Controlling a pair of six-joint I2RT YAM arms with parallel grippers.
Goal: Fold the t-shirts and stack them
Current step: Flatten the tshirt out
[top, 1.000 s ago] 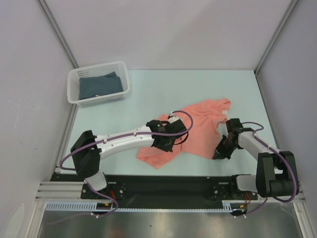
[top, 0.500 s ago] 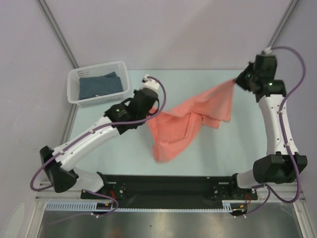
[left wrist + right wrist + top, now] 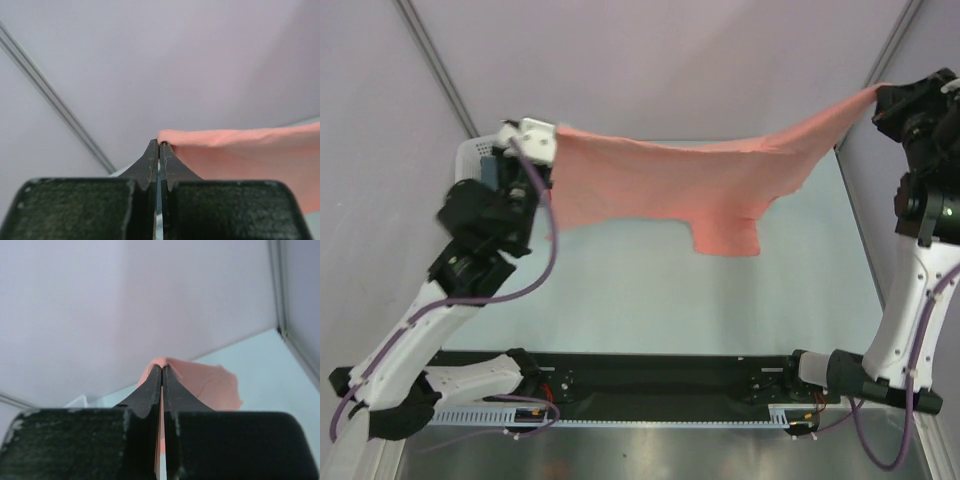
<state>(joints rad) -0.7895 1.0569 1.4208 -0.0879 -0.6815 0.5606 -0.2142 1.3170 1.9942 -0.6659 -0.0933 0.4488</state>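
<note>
The pink shirt hung in the air, stretched wide between the two pairs of jaws and well above the surface. Its top edge ran nearly taut from one pinch to the other, and a sleeve or flap drooped below the middle. The left jaws were shut on one corner, with the cloth leaving their tips to the right. The right jaws were shut on the opposite corner, the fabric caught between the tips and falling away just beyond them. This high, spread hold probably served to shake the garment flat and show its outline, so that it could be laid down smooth for folding. A second earlier the shirt had lain crumpled on the surface, with both pairs of jaws low over it and the right pair beside its near edge. Half a second earlier it was partly raised and still bunched. Since then the left arm and right arm had swung up and apart, drawing it out. The blue shirt could only partly be seen behind the left arm.
</note>
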